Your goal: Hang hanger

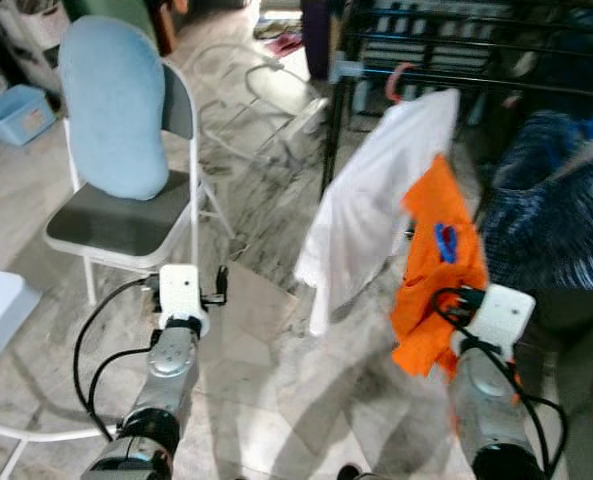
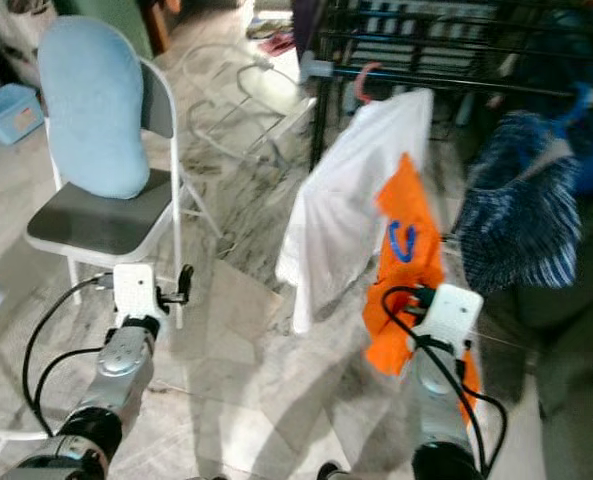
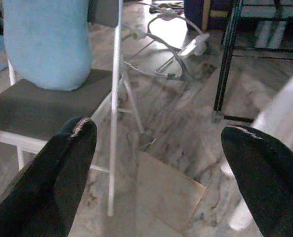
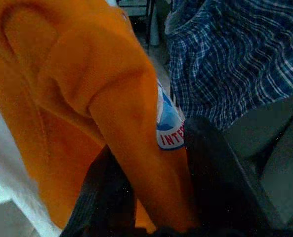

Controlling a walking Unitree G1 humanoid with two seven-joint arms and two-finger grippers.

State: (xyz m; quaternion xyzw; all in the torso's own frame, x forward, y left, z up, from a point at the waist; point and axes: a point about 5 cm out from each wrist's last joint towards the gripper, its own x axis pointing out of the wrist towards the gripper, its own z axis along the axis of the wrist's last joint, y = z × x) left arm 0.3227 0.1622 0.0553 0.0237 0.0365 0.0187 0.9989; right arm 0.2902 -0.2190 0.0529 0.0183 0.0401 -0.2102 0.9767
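At lower right, an orange garment [image 4: 111,128] is gripped between the fingers [image 4: 220,173] of the right gripper [image 4: 156,197]. At lower left, the left gripper [image 3: 156,173] is held with fingers spread apart and nothing between them. Beyond, a white shirt [image 1: 376,190] is hung by a pink hanger [image 1: 398,78] on the black drying rack [image 1: 456,50], upper right.

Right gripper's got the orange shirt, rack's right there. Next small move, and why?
Probably raise the right gripper up and forward toward the black drying rack. Its fingers are closed on the orange shirt, which hangs well below the rail where the white shirt already hangs by a pink hook. I can't make out the orange shirt's own hanger. The left gripper is open near the chair.
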